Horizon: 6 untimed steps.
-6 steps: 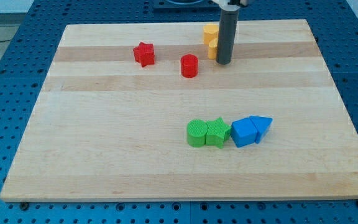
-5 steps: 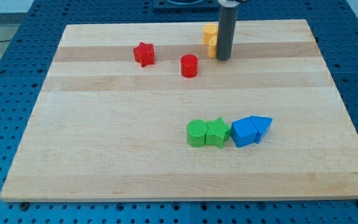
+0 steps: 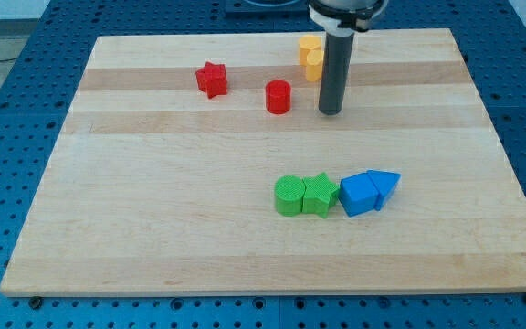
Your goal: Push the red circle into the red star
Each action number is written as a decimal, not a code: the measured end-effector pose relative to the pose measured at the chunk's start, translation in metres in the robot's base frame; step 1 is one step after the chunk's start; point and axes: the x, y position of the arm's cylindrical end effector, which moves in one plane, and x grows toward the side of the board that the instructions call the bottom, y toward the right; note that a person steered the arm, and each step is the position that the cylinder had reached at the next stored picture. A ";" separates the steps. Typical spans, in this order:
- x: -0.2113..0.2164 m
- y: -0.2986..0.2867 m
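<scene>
1. Red circle (image 3: pixel 278 96) sits in the upper middle of the wooden board (image 3: pixel 153 228), apart from the red star (image 3: pixel 212 79), which lies to the view's left and slightly higher
2. My tip (image 3: pixel 330 112) rests on the board near the red circle on the view's right, not touching it; a bare rod, grasping nothing
3. Two yellow blocks (image 3: pixel 310 57) stand close together just behind the rod, toward the view's top
4. Lower down, a row: green circle (image 3: pixel 289 196), green star (image 3: pixel 319 194), blue cube (image 3: pixel 358 194), blue triangle (image 3: pixel 386 184), each touching the next
</scene>
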 end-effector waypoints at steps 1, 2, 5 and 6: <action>-0.003 -0.044; -0.016 -0.076; -0.022 -0.087; -0.025 -0.053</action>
